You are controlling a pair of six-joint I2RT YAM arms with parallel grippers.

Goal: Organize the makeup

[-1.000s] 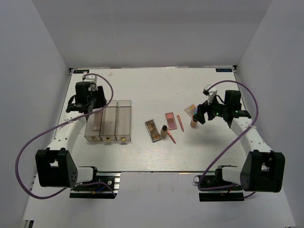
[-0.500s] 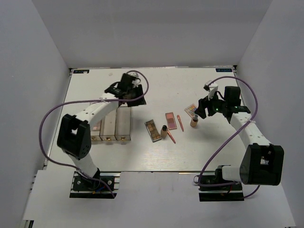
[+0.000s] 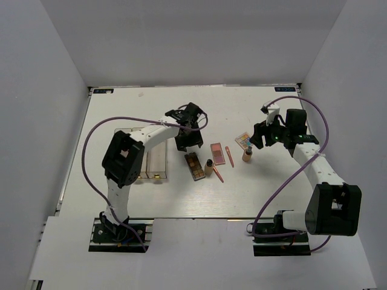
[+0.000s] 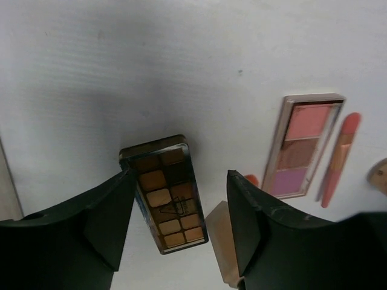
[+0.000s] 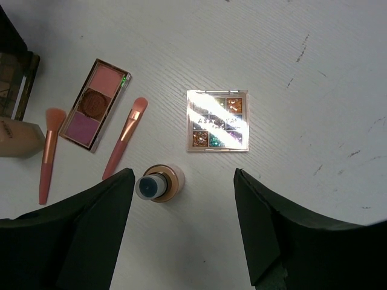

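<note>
white table top looks matt, faintly grainy with a few scuffs; square multicolour palette has a glossy clear plastic lid throwing glare, long pink palette has a shiny rose-gold frame

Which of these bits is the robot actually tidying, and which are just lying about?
Job: brown palette, pink palette, multicolour palette, two tan bottles, two pink brushes.
Not makeup: clear compartment box, white table.

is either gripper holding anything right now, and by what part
Nothing. The left gripper is open above the brown eyeshadow palette, the right gripper open above a tan bottle.
</note>
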